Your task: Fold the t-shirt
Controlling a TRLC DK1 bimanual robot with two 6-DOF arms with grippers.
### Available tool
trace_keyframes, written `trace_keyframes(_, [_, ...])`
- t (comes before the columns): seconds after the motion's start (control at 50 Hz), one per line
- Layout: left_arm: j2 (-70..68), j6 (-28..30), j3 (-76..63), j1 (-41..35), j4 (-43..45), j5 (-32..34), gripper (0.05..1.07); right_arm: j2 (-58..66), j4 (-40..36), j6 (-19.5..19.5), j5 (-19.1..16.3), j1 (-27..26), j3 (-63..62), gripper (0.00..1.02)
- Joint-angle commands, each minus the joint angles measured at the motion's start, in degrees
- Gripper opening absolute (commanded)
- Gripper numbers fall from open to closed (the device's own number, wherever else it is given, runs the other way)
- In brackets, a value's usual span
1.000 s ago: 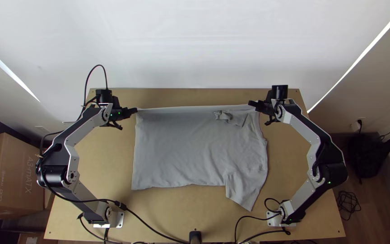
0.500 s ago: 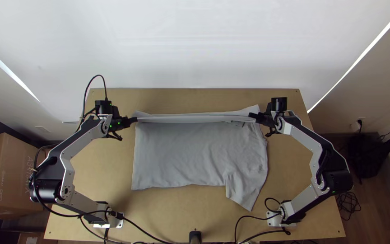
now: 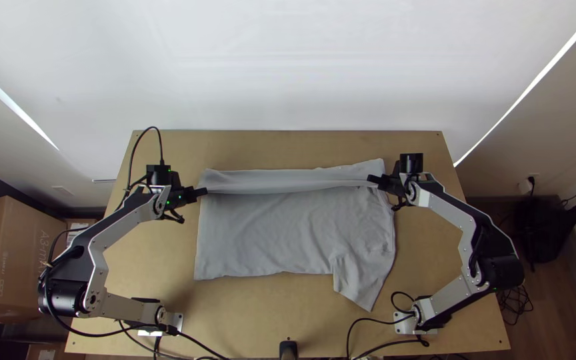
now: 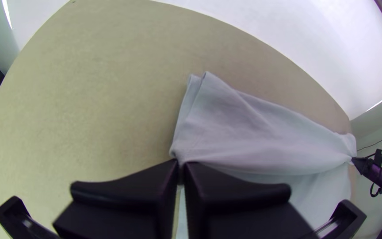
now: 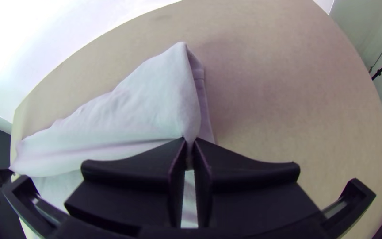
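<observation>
In the top view the grey t-shirt [image 3: 288,230] lies mid-table, its far part doubled over in a band toward the near side, with one sleeve pointing to the near right. My left gripper [image 3: 203,192] is shut on the left end of the band's edge, my right gripper [image 3: 372,179] on its right end. The left wrist view has the left gripper [image 4: 181,166] pinching a corner of the t-shirt [image 4: 253,137]. Cloth also runs between the pressed-together fingers of the right gripper [image 5: 191,146] in the right wrist view, below a peaked fold of t-shirt [image 5: 155,97].
Bare wooden table [image 3: 248,313] surrounds the cloth, with a strip along the far edge. Black cables [image 3: 375,323] lie at the near edge by the arm bases. A cardboard box [image 3: 11,260] stands on the floor at the left.
Both grippers have moved toward the near side, holding the t-shirt's edge. The far band has become wider and now covers the bunched bit seen earlier near the right.
</observation>
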Motion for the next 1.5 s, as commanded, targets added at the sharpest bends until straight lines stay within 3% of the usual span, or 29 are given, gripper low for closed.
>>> trace_keyframes(0.0, [-1.41, -0.76, -2.03, 0.29, 0.76, -0.93, 0.78, -2.92, 0.40, 1.23, 1.65, -0.14, -2.41, 0.08])
trace_keyframes(0.06, [-2.20, -0.14, -2.12, 0.47, 0.76, -1.02, 1.02, -5.03, 0.40, 1.59, 1.74, -0.22, -3.38, 0.26])
trace_keyframes(0.12, [-4.04, 0.65, -2.82, 1.00, 1.46, -1.37, 1.03, -8.11, 0.40, 1.76, 1.74, -0.58, -4.61, 0.41])
trace_keyframes(0.2, [-7.47, 1.09, -3.96, 2.31, 3.04, -1.37, 1.03, -13.82, 0.31, 1.76, 1.74, -1.02, -6.19, 0.54])
trace_keyframes(0.36, [-13.18, 2.58, -3.96, 5.39, 2.08, -1.02, 1.03, -25.25, -3.73, 1.59, 1.65, -1.81, -7.68, 0.60])
trace_keyframes(0.42, [-15.21, 3.20, -3.35, 6.36, 0.06, -0.49, 1.03, -28.32, -7.95, 1.59, 1.65, -1.98, -7.42, 0.65])
trace_keyframes(0.54, [-18.55, 4.17, -3.08, 7.68, -2.32, -0.40, 1.03, -31.22, -16.21, 0.44, 0.59, -2.07, -6.72, 0.66])
trace_keyframes(0.64, [-20.57, 4.43, -2.64, 8.47, -4.07, -0.40, 1.03, -33.51, -21.22, 0.62, 0.51, -2.07, -7.77, 0.83])
trace_keyframes(0.74, [-22.59, 4.61, -2.20, 8.99, -5.66, -0.22, 1.03, -36.41, -24.21, 0.71, 0.51, -2.07, -9.35, 0.92])
trace_keyframes(0.92, [-26.02, 4.52, -1.68, 9.17, -8.29, -0.14, 1.03, -40.72, -29.75, 2.20, 0.42, -1.81, -11.46, 0.98])
trace_keyframes(1.0, [-27.42, 4.52, -1.68, 9.08, -9.08, -0.14, 1.03, -40.80, -35.29, 4.93, 0.42, -0.93, -11.99, 0.98])
trace_keyframes(1.12, [-28.92, 4.52, -1.41, 9.08, -9.70, -0.14, 1.03, -42.47, -36.52, 4.57, 0.24, -0.49, -16.12, 0.98])
trace_keyframes(1.24, [-29.97, 4.34, -0.89, 8.64, -10.75, -0.14, 1.03, -39.66, -42.14, 5.10, -3.80, -0.75, -17.97, 0.97])
trace_keyframes(1.3, [-30.50, 4.17, -0.97, 8.47, -11.02, -0.14, 1.03, -37.11, -45.74, 6.33, -6.26, -0.93, -18.14, 0.95])
trace_keyframes(1.38, [-30.67, 3.99, -0.97, 8.20, -11.02, -0.14, 1.03, -34.74, -47.77, 6.24, -6.53, -1.02, -18.67, 0.95])
trace_keyframes(1.48, [-31.11, 3.55, -0.89, 7.76, -11.11, -0.14, 1.03, -33.77, -48.03, 6.07, -6.96, -1.46, -19.37, 0.81])
